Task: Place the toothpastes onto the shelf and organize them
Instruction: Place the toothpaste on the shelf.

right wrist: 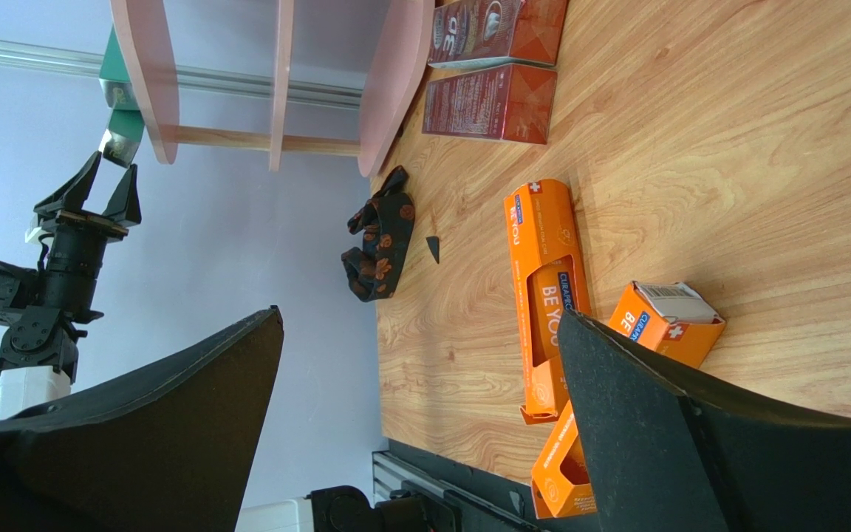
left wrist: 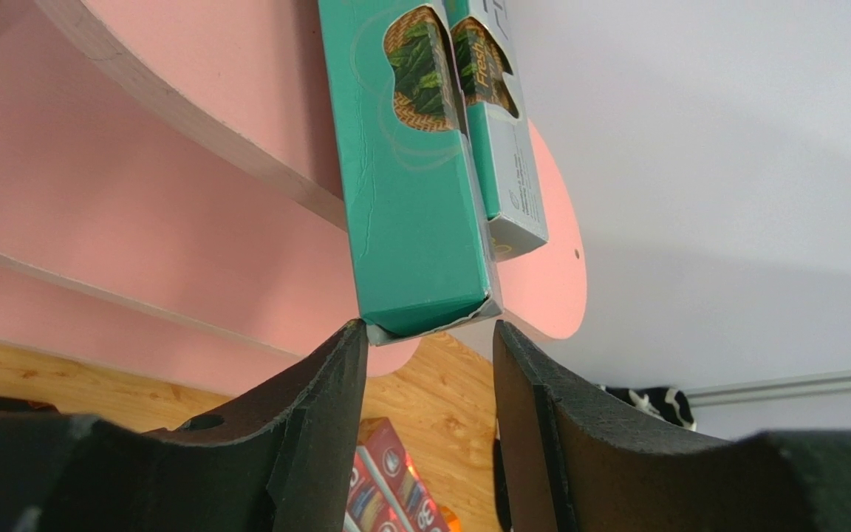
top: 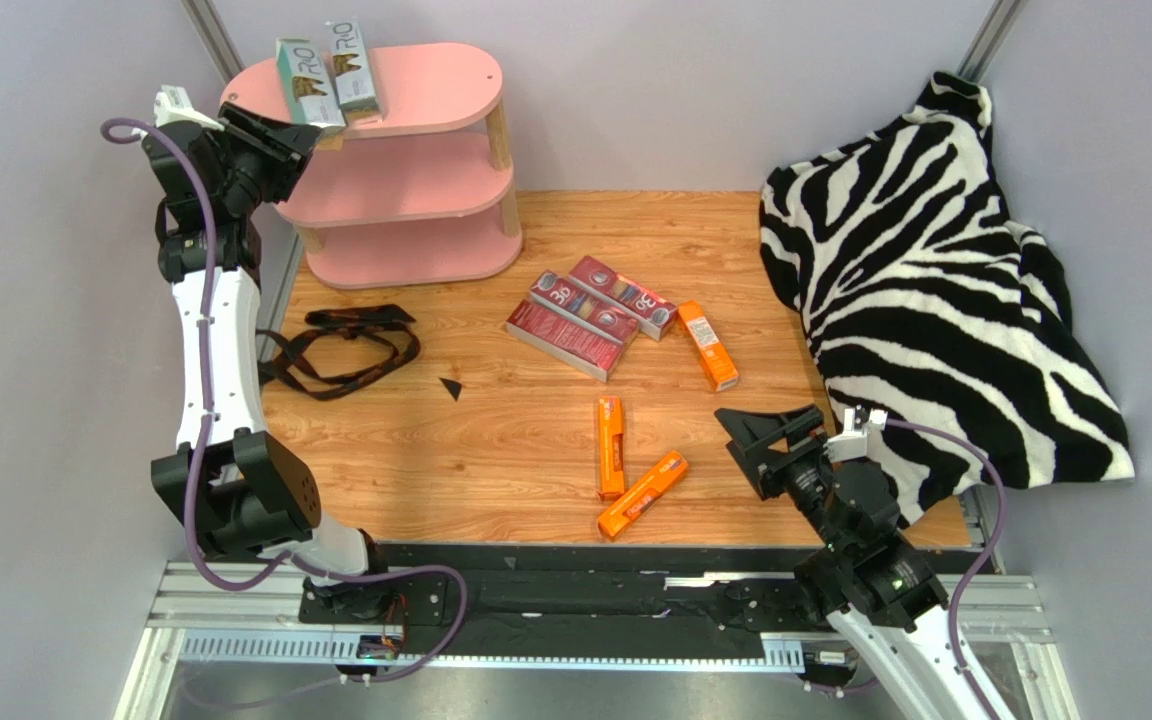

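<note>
Two silver-grey and teal toothpastes (top: 309, 83) (top: 352, 68) lie side by side on the top board of the pink shelf (top: 432, 165). My left gripper (top: 297, 143) is at the near end of the left one. In the left wrist view that teal carton (left wrist: 413, 188) ends right at my left gripper (left wrist: 430, 325), one fingertip touching its corner and nothing between the parted jaws. Three dark red cartons (top: 585, 318) and three orange ones (top: 707, 345) (top: 611, 446) (top: 642, 495) lie on the table. My right gripper (top: 770, 425) (right wrist: 419, 316) hovers wide open beside the orange cartons (right wrist: 547, 294).
A zebra-print cloth (top: 943, 285) covers the right side of the table. A black strap (top: 342, 345) and a small black triangle (top: 452, 389) lie left of the cartons. The shelf's lower two boards hold nothing that I can see.
</note>
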